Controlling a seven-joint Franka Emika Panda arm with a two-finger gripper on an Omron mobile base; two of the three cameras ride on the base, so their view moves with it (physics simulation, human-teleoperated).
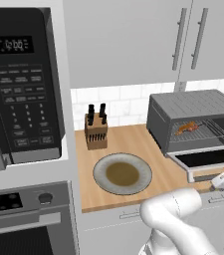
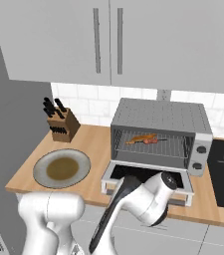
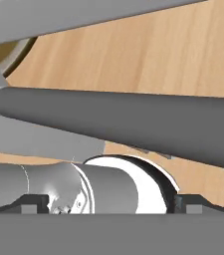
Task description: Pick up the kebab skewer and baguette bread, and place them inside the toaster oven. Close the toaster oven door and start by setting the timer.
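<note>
**Ops:** Left base view first. What do you have?

**Me:** I see one toaster oven [image 1: 193, 107] at the back of the counter. The toaster oven door [image 1: 205, 159] is dropped flat towards me. There's one plate [image 1: 101, 167] with nothing on it, and one knife block [image 1: 96, 132].

**Ops:** And the right base view?

**Me:** Both foods sit on the wire rack inside. That's one baguette bread [image 2: 139, 138] and one kebab skewer [image 2: 154, 141] just beside it. My arm is bent low in front of the door's front edge, so I judge that closing the door is the step in hand.

**Ops:** Hand view?

**Me:** The gripper [image 3: 111, 205] has its jaws spread wide, grasping nothing. One dark handle bar [image 3: 133, 124] crosses just ahead, over the wooden counter [image 3: 183, 50].

**Ops:** How will you close it?

**Me:** I'd get under the bar near its middle and push up and back in an arc about the bottom hinge. I'd go gently, so the oven doesn't slide and the food stays on the rack.
</note>
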